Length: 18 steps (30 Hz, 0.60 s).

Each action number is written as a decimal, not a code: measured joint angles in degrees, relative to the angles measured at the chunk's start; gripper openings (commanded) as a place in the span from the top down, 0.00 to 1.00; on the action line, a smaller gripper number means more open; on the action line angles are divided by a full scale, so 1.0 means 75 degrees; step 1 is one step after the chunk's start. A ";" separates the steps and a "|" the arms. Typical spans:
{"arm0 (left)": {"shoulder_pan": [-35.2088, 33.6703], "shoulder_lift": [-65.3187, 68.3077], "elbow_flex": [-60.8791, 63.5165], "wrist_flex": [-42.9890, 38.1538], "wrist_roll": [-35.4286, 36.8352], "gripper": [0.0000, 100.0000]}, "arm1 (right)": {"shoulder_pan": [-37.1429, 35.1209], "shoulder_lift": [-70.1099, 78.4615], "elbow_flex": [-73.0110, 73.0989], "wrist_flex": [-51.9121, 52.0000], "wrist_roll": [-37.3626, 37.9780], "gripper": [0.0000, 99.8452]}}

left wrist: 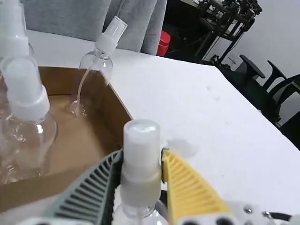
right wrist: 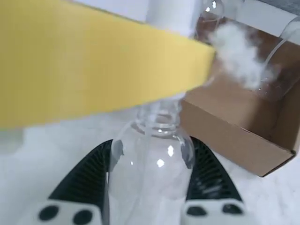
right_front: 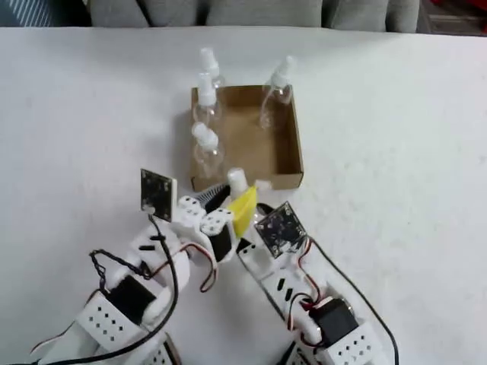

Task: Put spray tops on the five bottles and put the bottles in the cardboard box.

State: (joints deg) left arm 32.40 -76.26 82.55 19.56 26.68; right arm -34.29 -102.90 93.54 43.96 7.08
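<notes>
Fifth bottle (right wrist: 150,161) stands upright on the worktop (right_front: 396,114), just outside the near wall of the cardboard box (right_front: 293,141), not yet inside. Its spray top (left wrist: 140,145) sits on the neck. I can't tell whether it's fully seated or threaded down.

Left gripper (left wrist: 141,158) is clenched on that spray top, grey finger on one side and yellow on the other. Right gripper (right wrist: 152,145) grasps the clear body lower down, black fingers on either side below the shoulder. Both arms are on the same bottle: one steadies it, one works the top.

Inside the box are four bottles, all with spray tops on:
- far left corner (right_front: 209,65); its base is hidden, so inside vs. right at the wall is a judgement
- next one along the left wall (right_front: 205,95)
- near left (right_front: 205,144)
- far right corner (right_front: 278,87)

Progress, my read: four of five capped and boxed. The last is capped or nearly so.

Left to do: finish seating the top if needed, then lift the bottle over the near wall and set it down. The middle and near right of the box floor look free, so there's room.
</notes>
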 measured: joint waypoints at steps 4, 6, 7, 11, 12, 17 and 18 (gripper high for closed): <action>0.0000 0.0000 0.0000 0.0000 -0.0023 0.98 | 0.0000 0.0000 0.0000 0.0000 0.0000 0.98; 0.0000 0.0000 0.0000 0.0000 -0.0035 0.98 | 0.0000 0.0000 0.0000 0.0000 0.0000 0.98; 0.0000 0.0000 0.0000 0.0000 -0.0035 0.98 | 0.0000 0.0000 0.0000 0.0000 0.0000 0.98; 0.0000 0.0000 0.0000 0.0000 -0.0035 0.98 | 0.0000 0.0000 0.0000 0.0000 0.0000 0.98; 0.0000 0.0000 0.0047 0.0000 -0.0035 0.98 | 0.0000 0.0000 0.0000 0.0000 0.0000 0.98; 0.0000 -0.0023 0.0246 0.0000 -0.0023 0.98 | 0.0000 0.0023 0.0023 0.0000 0.0000 0.98; 0.0000 -0.0023 0.0246 0.0000 -0.0023 0.98 | 0.0000 0.0023 0.0023 0.0000 0.0000 0.98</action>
State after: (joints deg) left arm 32.40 -76.44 84.40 19.56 26.51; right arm -34.29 -102.73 93.71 43.96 7.08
